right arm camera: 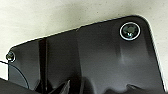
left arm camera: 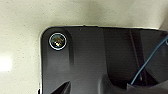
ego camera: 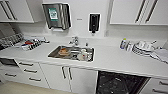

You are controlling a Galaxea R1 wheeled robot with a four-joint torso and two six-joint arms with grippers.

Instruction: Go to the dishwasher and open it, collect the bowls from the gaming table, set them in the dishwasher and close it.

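Under the surface (ego camera: 117,62), right of the sink (ego camera: 72,53): the dishwasher (ego camera: 120,83) shows as a dark, shiny front below the white top, no racks in view; it looks still shut, though the door itself is cut off by the picture's lower edge.
Dishwasher handling: my judgement is a heavy, stiff, hinged steel door, smooth and likely slippery on its face; best taken at its top lip or handle, and swung without forcing the hinge.
Racks: thin wire, stiff but springy; bowls set in them could tip if dropped in loosely.
Bowls: white bowl-like dishes show in the sink and on top of the stack of white plates at the far right.
Claws: the wrist views give the dark plates of the arms over pale speckled floor; fingers cannot be made out, so I cannot tell how far either claw is open or whether it holds anything.
Dishwasher relative to claws: cannot tell from these pictures; the head view puts it low and right of centre, close ahead of the robot.
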